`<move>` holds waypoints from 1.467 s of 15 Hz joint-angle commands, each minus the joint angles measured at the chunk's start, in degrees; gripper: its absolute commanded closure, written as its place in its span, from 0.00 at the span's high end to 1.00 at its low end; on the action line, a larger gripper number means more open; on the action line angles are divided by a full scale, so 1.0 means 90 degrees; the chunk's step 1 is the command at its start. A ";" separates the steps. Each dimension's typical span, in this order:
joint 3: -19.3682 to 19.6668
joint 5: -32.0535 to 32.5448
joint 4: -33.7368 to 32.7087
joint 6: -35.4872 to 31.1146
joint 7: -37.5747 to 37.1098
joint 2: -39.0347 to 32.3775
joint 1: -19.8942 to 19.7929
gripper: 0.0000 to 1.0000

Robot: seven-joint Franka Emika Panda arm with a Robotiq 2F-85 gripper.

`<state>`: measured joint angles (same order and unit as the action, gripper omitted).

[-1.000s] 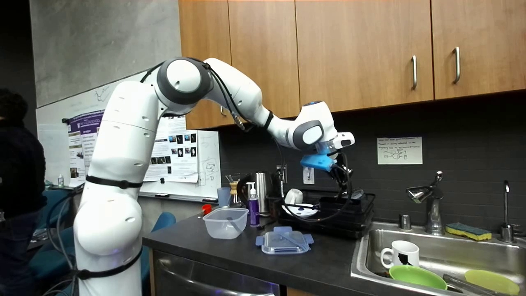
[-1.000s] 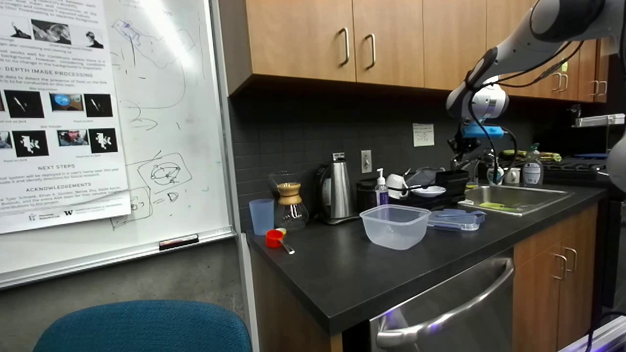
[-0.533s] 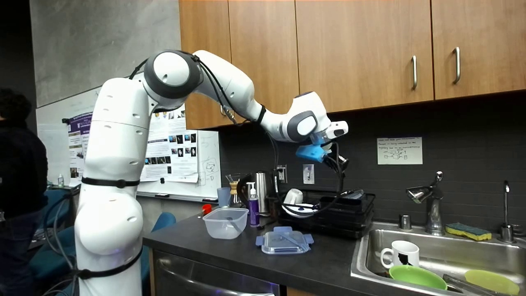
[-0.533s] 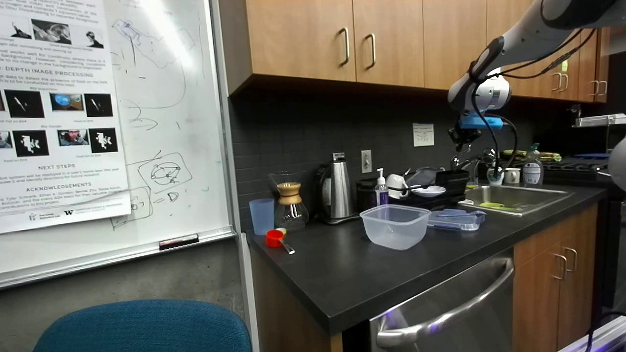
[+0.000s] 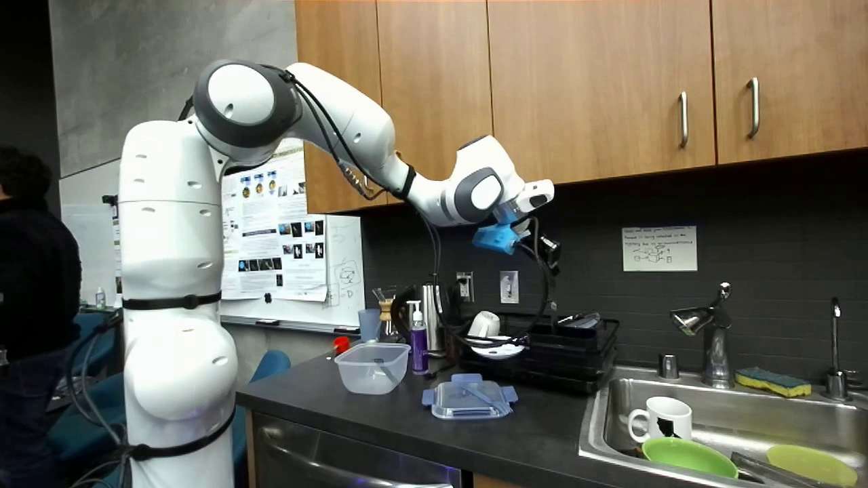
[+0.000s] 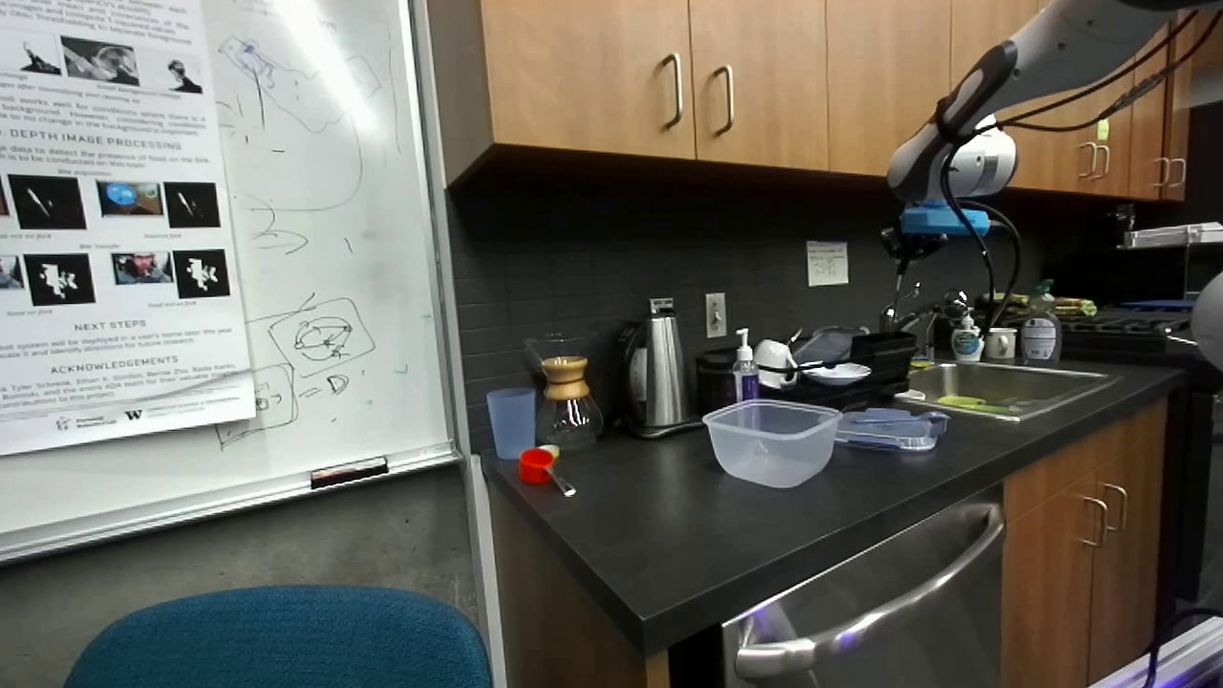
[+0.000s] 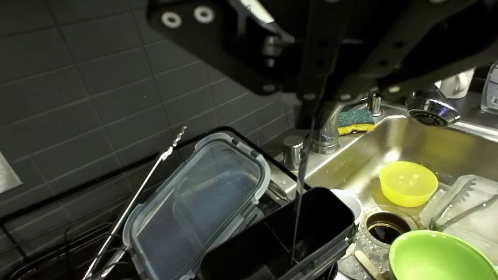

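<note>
Grasp done, release not: end effector (image 7: 311,121) clamped on thin utensil (image 7: 300,186). Black bin (image 7: 330,210) at six o'clock; tip inside? Unclear.

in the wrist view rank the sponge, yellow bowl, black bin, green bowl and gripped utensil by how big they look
Largest first:
1. Black bin, cut off by the frame
2. Green bowl, also cut off
3. Yellow bowl
4. Sponge
Utensil: not ranked; long but very thin, and nearer the camera than the sponge
</note>
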<state>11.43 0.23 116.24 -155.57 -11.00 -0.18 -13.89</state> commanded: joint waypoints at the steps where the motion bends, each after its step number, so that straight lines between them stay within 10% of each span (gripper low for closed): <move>1: -0.0027 0.0643 0.0672 -0.0211 -0.0640 0.0758 -0.0006 0.01; 17: -0.0673 0.2699 0.2801 -0.0652 -0.2036 0.2817 -0.0235 0.01; 22: -0.1582 0.2478 0.3386 -0.0810 -0.1782 0.3298 -0.0785 0.01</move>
<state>1.00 22.62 142.91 -161.88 -27.91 25.51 -18.33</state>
